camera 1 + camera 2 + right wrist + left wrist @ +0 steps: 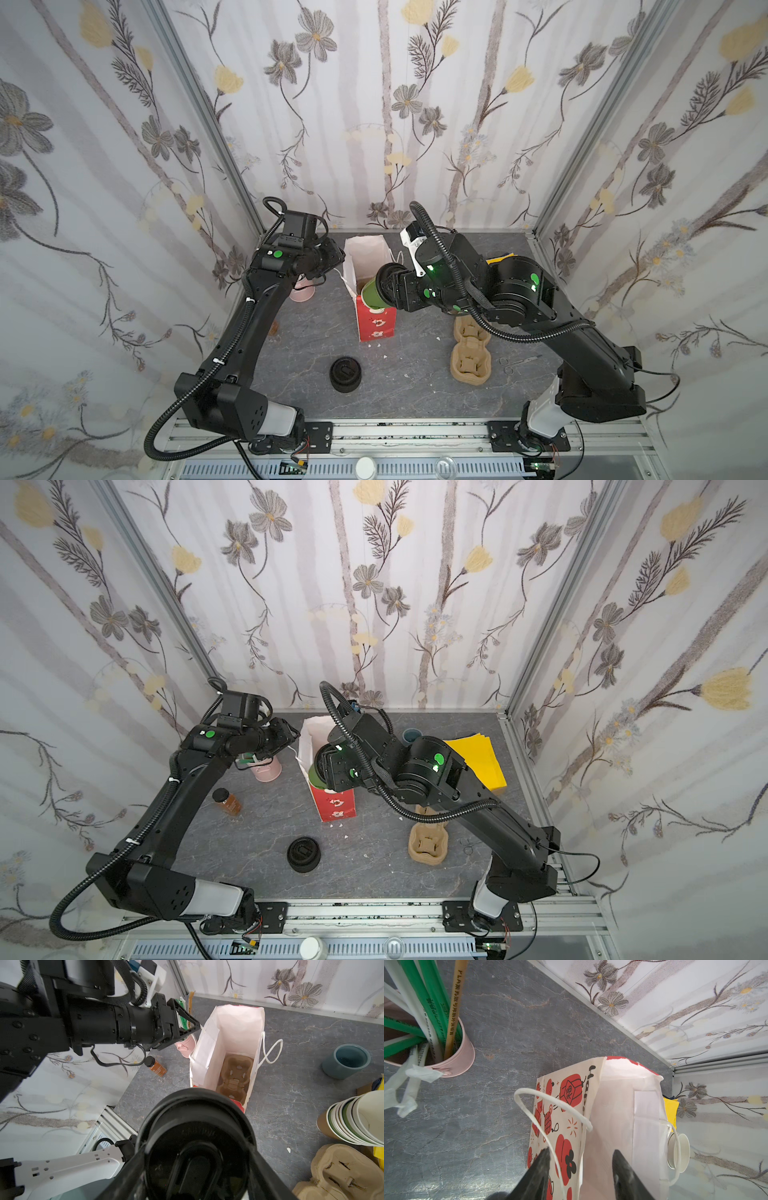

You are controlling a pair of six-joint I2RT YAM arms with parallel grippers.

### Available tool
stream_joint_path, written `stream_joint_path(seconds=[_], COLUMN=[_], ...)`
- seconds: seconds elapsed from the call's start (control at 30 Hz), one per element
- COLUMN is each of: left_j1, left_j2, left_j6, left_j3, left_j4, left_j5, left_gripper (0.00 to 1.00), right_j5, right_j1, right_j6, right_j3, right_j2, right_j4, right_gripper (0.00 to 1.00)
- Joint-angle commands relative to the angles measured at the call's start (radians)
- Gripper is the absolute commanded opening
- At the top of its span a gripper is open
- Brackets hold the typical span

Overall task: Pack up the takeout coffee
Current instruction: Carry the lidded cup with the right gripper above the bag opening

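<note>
One capped cup at the bag's mouth, not yet inside.
Clamped round the takeout coffee [372,296], the right gripper [197,1172] holds it tilted over the rim of the paper bag [376,328]; a cup carrier [234,1076] already lies on the bag's floor. Beside the bag, the left gripper [581,1150] has its jaws apart astride the bag's side wall, not pinching it. Left to do, I judge: lower the cup into the carrier and let go.

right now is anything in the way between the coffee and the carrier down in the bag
Nothing visible: the paper bag's mouth is open and the cup carrier at its bottom shows no cup. The takeout coffee, in the right gripper, hangs over the near rim, which might catch it.
</note>
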State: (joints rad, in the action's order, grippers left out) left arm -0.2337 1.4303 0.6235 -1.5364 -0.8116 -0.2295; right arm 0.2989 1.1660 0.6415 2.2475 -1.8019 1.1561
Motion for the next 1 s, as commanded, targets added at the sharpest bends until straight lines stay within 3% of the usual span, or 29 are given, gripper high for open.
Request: stream_joint_path(seconds=[0.0, 0.5, 0.97], left_j1=[0.000, -0.001, 0.000], left_j2=[0.016, 0.036, 0.022], left_j6=[-0.022, -0.060, -0.021], left_j3=[-0.004, 0.036, 0.083], left_j4=[0.026, 0.054, 0.098], left_j5=[-0.011, -0.046, -0.105], left_gripper=[0.47, 0.31, 0.01], right_j5=[0.036, 0.059, 0.095], right_j1=[-0.015, -0.048, -0.078], right_j6=[-0.010, 0.004, 0.061], right_j3=[0.004, 0.004, 0.004], right_j2=[0.002, -0.052, -0.097], right_j4=[-0.113, -0.133, -0.122], right_gripper=[0.62, 0.60, 0.59])
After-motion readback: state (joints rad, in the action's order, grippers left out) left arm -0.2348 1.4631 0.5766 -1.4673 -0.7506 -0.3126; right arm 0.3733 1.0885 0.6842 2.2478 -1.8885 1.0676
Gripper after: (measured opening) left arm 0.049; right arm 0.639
